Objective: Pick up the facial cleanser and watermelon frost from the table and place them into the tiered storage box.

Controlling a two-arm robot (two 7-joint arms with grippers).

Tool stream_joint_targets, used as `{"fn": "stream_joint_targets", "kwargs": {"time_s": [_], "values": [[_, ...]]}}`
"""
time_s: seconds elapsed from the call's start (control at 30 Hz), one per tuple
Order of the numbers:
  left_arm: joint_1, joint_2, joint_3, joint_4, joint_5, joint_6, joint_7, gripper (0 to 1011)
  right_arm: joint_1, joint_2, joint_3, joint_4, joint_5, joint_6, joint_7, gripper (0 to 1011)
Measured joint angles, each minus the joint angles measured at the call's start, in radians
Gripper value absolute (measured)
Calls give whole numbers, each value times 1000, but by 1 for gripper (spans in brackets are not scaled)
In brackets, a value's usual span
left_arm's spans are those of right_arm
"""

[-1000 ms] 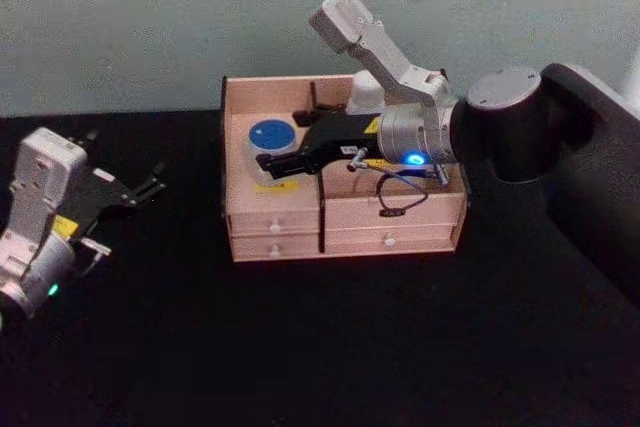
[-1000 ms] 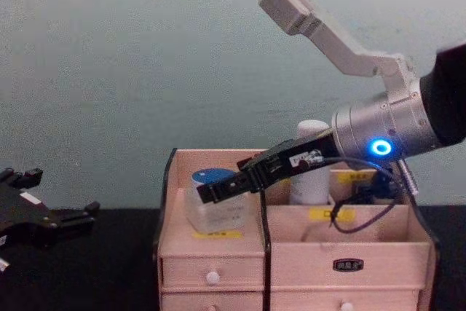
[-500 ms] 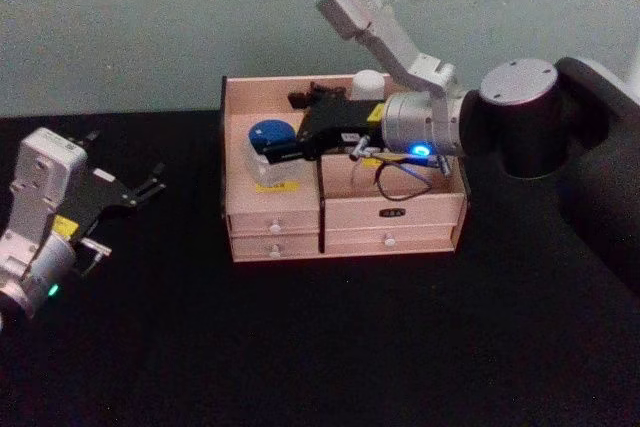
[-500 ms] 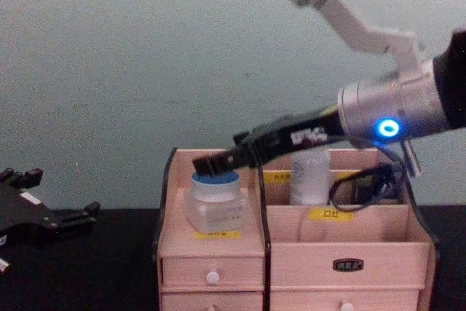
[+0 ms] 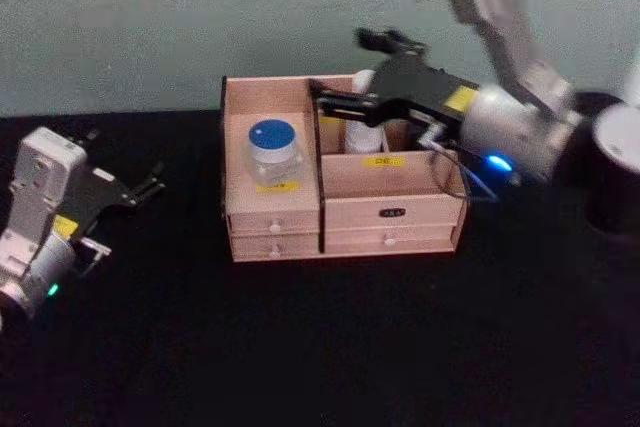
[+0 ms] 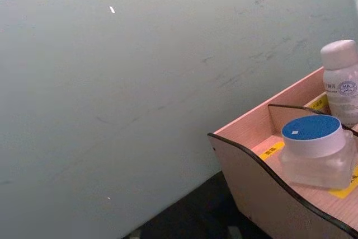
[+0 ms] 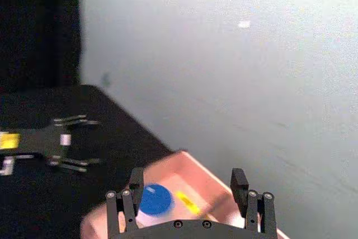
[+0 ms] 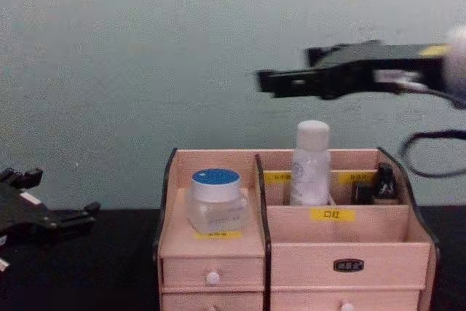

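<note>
Looking down from the head camera, you see the tiered storage box (image 5: pixel 290 227) standing on the black table (image 5: pixel 330 347), its white-knobbed drawers facing you. A clear jar with a blue lid (image 5: pixel 272 152) sits in the box's left compartment, just above a yellow label. In the chest view the same jar (image 8: pixel 215 200) stands upright there, and a white bottle with a white cap (image 8: pixel 311 164) stands upright in the rear compartment on the right side of the divider. A small dark item (image 8: pixel 383 181) rests in the far right rear compartment; you cannot tell what it is.

Your right pincer (image 5: pixel 345 69) hangs in the air above the rear of the box, its black fingers spread apart with nothing between them. In the chest view the right pincer (image 8: pixel 273 81) sits well above the white bottle's cap, pointing toward the robot's left and touching nothing. The right wrist camera looks down past those parted fingers (image 7: pixel 133 194) onto the blue lid (image 7: pixel 155 198) below.

Your left pincer (image 5: pixel 140 191) lies low over the table to the left of the box, well apart from it, with its fingers open and empty. The chest view shows it (image 8: pixel 69 216) at the left edge, near the table surface. The left wrist camera shows the box's curved dark-edged side wall (image 6: pixel 263 177), the jar and the bottle behind it.
</note>
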Motion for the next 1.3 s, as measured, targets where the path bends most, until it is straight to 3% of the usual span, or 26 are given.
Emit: {"fn": "stream_joint_targets", "kwargs": {"time_s": [0.07,0.13,0.2,0.47,0.63,0.83,1.3], "values": [[0,0,0,0,0,0,0,1001,-116,35,66,-100,-10,-16,-94,1000],[0,0,0,0,0,0,0,1001,-145,43,83,-123,-14,-20,-116,1000],[0,0,0,0,0,0,0,1001,-247,64,140,-196,-37,-37,-203,1000],[0,0,0,0,0,0,0,1001,-451,70,264,-278,-85,-44,-379,1000],[0,0,0,0,0,0,0,1001,-512,42,302,-255,-101,-20,-440,1000],[0,0,0,0,0,0,0,1001,-542,10,325,-214,-110,-7,-467,1000],[0,0,0,0,0,0,0,1001,-528,-37,333,-111,-107,26,-429,1000]]}}
